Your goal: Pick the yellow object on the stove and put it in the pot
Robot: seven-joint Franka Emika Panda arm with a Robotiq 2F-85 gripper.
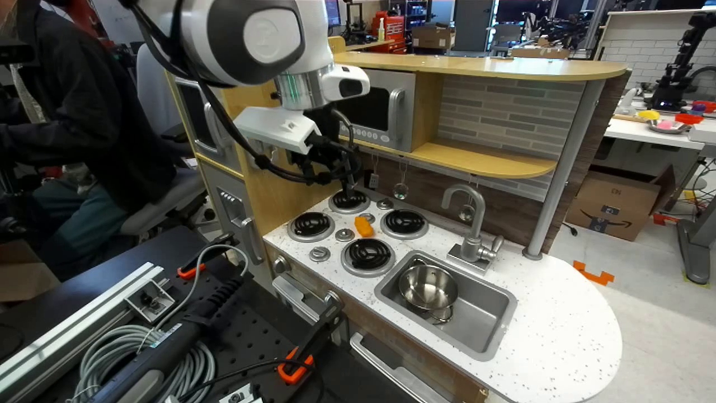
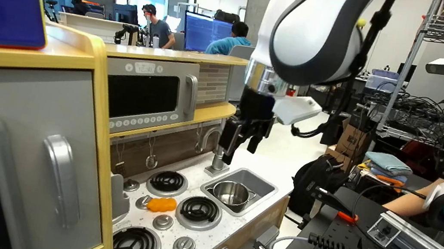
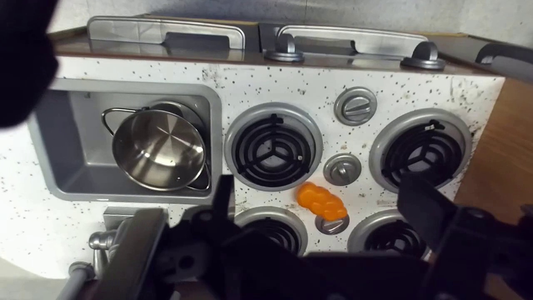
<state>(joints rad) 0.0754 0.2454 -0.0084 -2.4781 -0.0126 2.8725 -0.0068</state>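
Note:
A bumpy flat yellow-orange piece (image 3: 320, 201) lies between the burners, partly over a knob. It also shows in both exterior views (image 1: 363, 226) (image 2: 161, 204). The shiny silver pot (image 3: 160, 148) sits inside the sink basin and also shows in both exterior views (image 1: 428, 286) (image 2: 231, 194). My gripper (image 3: 314, 187) is open and empty above the stove, its fingers on either side of the yellow-orange piece in the wrist view. It also shows in an exterior view (image 2: 240, 151).
The grey sink basin (image 1: 481, 330) is beside the burners, with a faucet (image 1: 472, 224) behind it. A microwave (image 2: 148, 92) and yellow shelf (image 1: 481, 159) stand behind the cooktop. Hanging utensils (image 1: 400, 190) are under the shelf. Knobs (image 3: 342, 169) stick up between burners.

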